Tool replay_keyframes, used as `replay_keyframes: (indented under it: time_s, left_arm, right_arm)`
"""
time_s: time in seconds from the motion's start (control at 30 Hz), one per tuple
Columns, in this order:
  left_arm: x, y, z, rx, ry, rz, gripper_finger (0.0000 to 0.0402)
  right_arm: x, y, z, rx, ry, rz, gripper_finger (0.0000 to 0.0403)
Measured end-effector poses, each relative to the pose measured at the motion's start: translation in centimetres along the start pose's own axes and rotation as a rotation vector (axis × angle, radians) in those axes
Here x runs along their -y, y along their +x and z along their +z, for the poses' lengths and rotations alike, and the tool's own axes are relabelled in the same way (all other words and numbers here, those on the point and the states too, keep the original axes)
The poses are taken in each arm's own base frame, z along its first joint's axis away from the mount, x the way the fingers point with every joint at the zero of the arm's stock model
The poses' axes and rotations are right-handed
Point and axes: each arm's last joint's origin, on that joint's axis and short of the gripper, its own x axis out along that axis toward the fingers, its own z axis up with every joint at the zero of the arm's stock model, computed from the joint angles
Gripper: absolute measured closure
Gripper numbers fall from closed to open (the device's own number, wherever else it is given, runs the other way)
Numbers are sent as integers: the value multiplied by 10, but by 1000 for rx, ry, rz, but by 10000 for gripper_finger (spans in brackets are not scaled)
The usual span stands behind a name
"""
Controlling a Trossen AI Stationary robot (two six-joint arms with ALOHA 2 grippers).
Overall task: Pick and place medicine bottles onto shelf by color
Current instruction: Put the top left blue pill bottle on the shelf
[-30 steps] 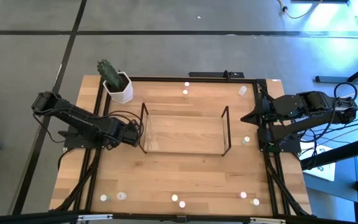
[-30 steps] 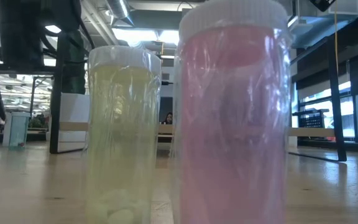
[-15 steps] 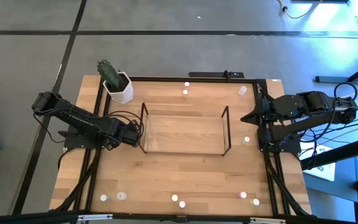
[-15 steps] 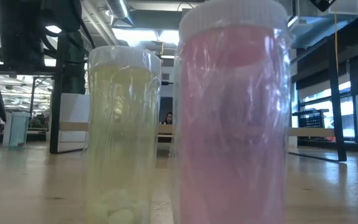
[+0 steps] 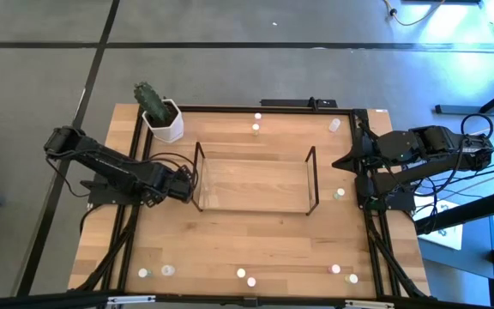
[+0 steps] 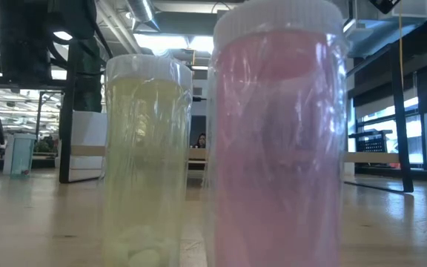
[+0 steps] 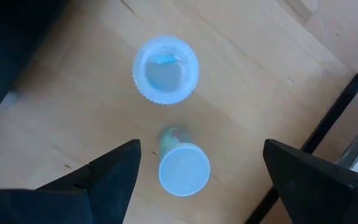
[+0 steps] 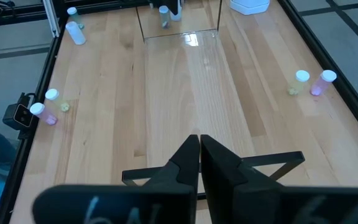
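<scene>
Left gripper, fingers apart, hovers over two medicine bottles by the shelf's left end; right gripper, fingers together, waits at the tabletop's right edge.

We look straight down on the whole table from above; our low camera sits at table level, nearly against two bottles; both wrist cameras share the shelf.

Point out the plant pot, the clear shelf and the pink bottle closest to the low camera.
plant pot (image 5: pixel 165 123), high view, on its white rim.
shelf (image 5: pixel 199 177), high view, on its left wire end.
pink bottle (image 6: pixel 276 148), low view, on the middle of its body.
</scene>
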Motion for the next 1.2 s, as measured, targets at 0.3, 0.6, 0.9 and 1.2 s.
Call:
replay_keyframes:
  time_s: [0.3, 0.6, 0.9, 1.2]
  left_arm:
    - [2, 7, -7, 11, 1, 20, 69]
    - [3, 7, -6, 16, -3, 24, 78]
    - [3, 7, -6, 17, -3, 24, 122]
    - [2, 7, -6, 6, -4, 44, 143]
  right_arm:
    - [0, 0, 0, 0, 0, 0, 385]
    - [0, 0, 0, 0, 0, 0, 385]
    - [0, 0, 0, -1, 0, 0, 385]
    - [0, 0, 0, 0, 0, 0, 385]
